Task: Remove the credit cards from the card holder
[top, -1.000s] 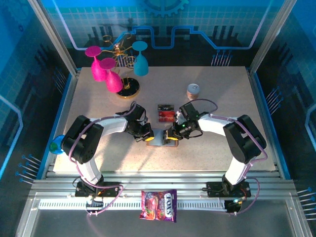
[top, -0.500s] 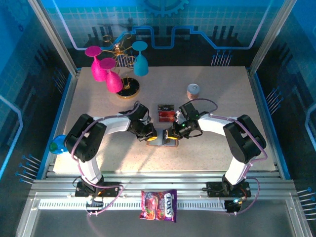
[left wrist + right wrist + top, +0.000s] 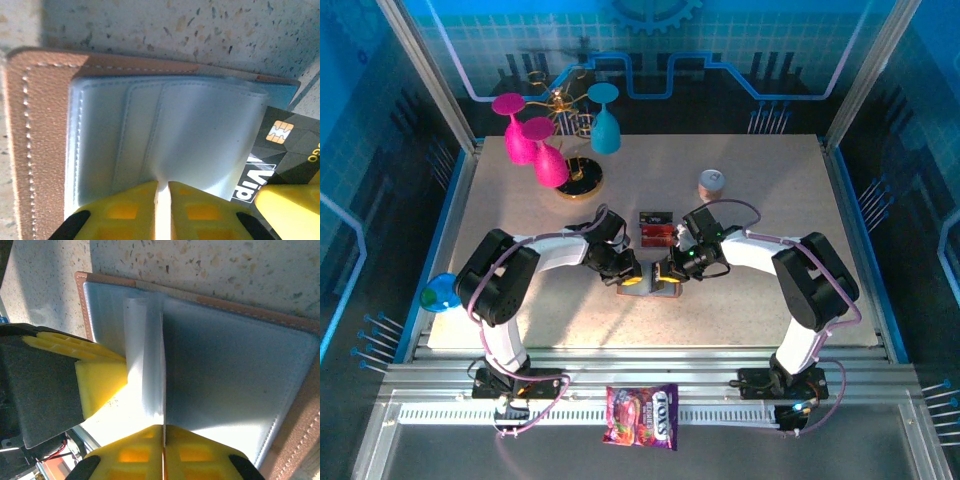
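- Speckled beige table (image 3: 775, 200) under blue-lit enclosure walls, with both arms reaching in toward its middle.
- There's the card holder (image 3: 650, 288), lying open and flat near the middle of the table, a touch toward the near edge, tan leather down and pockets up.
- The left wrist view is right on top of it: a stitched brown cover along one side and grey-blue clear pockets (image 3: 175, 130) layered across it.
- A dark card (image 3: 286, 142) with a gold chip pokes out from under the pockets' edge, with white "ViP" lettering showing.
- The left tool (image 3: 162, 200) is pinched down on one thin clear leaf, its yellow fingertips (image 3: 131, 210) nearly meeting with only that leaf between them.
- The right tool (image 3: 163, 450) comes in from the opposite side and is clamped tight on the dark card, which stands up on edge between its pads (image 3: 125, 457).
- The right wrist view also catches the left tool's yellow finger touching the pockets just beside that raised card.
- Seen from above, the two tools are almost nose to nose over the holder.
- Just beyond it toward the far edge, the credit cards (image 3: 657, 234) lie flat on the table, one red and one darker, close together.
- A small tin (image 3: 712, 183) sits nearer the far edge, right of the middle.
- At the far-left corner, pink glasses (image 3: 535, 148) and a blue glass (image 3: 606, 128) cluster around a gold stand (image 3: 580, 182).
- A candy packet (image 3: 642, 415) rests off the table, on the metal rail in front of the near edge.
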